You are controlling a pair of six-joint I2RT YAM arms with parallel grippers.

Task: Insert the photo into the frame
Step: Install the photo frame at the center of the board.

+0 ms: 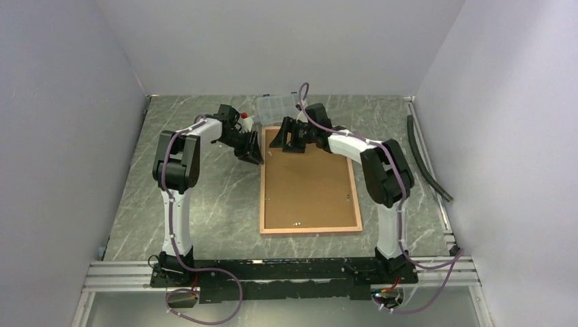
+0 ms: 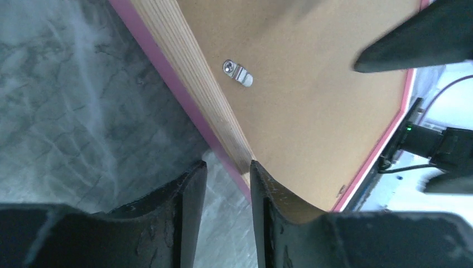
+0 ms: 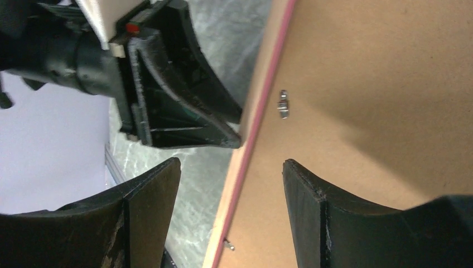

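Readable text: none in any of the three views.
Back of the frame: the brown backing board is plain, with no print or number on it.
Metal clip on the board: no stamp can be read.
Clear box at the far edge of the table: too small to tell if it has a label.

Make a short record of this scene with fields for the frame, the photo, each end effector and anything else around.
frame: lying face down, brown backing board up
photo: not visible
left end effector: open, at frame's left edge, some way down from far left corner
right end effector: open, over frame's pink edge near that corner
other: clear box beyond frame; black hose at right
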